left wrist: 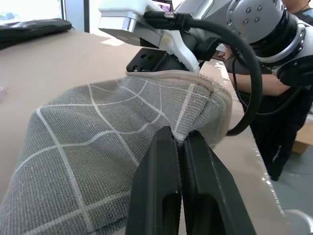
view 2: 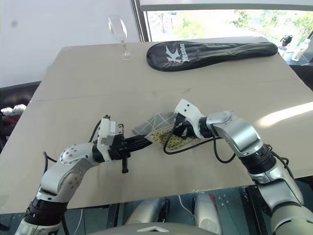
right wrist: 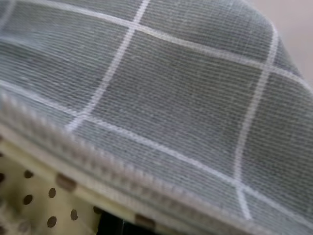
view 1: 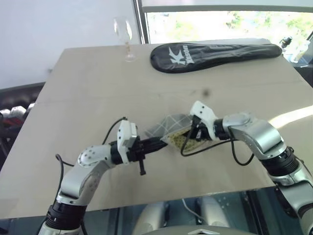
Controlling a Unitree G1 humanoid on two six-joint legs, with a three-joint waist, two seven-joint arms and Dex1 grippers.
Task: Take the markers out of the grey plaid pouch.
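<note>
Left eye view: the grey plaid pouch (view 1: 168, 125) is held up off the counter (view 1: 88, 88) near its front middle, between the two grippers. The left gripper (view 1: 164, 143) points level toward the pouch, and its jaws are pressed together on a fold of the grey fabric at the pouch's edge, as seen close up in the left wrist view, where the black fingers (left wrist: 161, 186) meet with cloth pinched between them. The right gripper (view 1: 194, 132) is set at the pouch's open mouth from the other side; whether its jaws grip the rim or stand apart cannot be told, as the fingertips are hidden by fabric. The mouth is spread open, and the olive-yellow lining (right wrist: 29, 196) with dark dots is exposed below the zip edge. Nothing inside the pouch can be made out, and the markers cannot be seen from here. At the far edge of the counter a long black racket cover (view 1: 215, 55) is laid flat, and a wine glass (view 1: 124, 36) stands upright to its left, well apart from the pouch.
</note>
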